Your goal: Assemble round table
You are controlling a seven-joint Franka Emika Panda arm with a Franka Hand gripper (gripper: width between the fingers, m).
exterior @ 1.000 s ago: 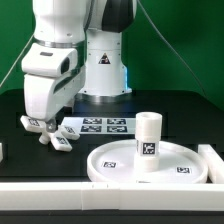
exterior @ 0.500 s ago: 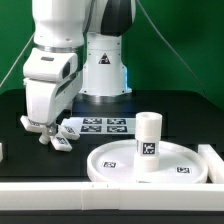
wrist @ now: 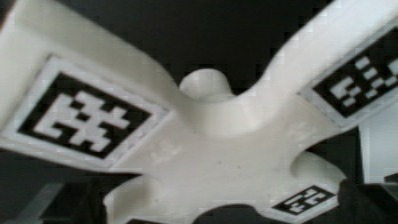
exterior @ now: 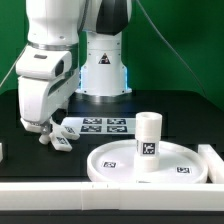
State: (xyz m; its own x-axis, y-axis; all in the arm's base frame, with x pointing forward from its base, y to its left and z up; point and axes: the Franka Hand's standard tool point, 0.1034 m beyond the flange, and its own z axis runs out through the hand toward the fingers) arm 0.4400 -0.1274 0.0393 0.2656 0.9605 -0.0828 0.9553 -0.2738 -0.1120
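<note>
From my station I saw the fingers (exterior: 42,131) standing apart with nothing clamped between them. They hung low over the cross-shaped piece (exterior: 61,139), and I could not tell whether they touched it. That piece lay tilted on the black surface (exterior: 180,125), toward the exterior view's left edge and just beside the marker board (exterior: 102,125). In the wrist view the cross-shaped piece (wrist: 214,140) filled nearly the whole picture. Its arms splayed outward from a raised hub, two slanting up off the surface and the other two down towards it, and I made out tags on the upward faces of three of them.

The round disc (exterior: 115,160) lay flat with its rim up, near the edge of the surface closest to the exterior camera and toward the exterior view's right. It was well apart from the cross-shaped piece. The cylinder leg (exterior: 148,130) stood upright on the disc, near its middle as far as I could judge. Its long axis was vertical and a tag on its side faced the exterior camera. Two more tags showed on the disc's flat face, one on either side of the leg.

A long white bar (exterior: 60,190) ran along the near edge of the surface, in front of the disc.
</note>
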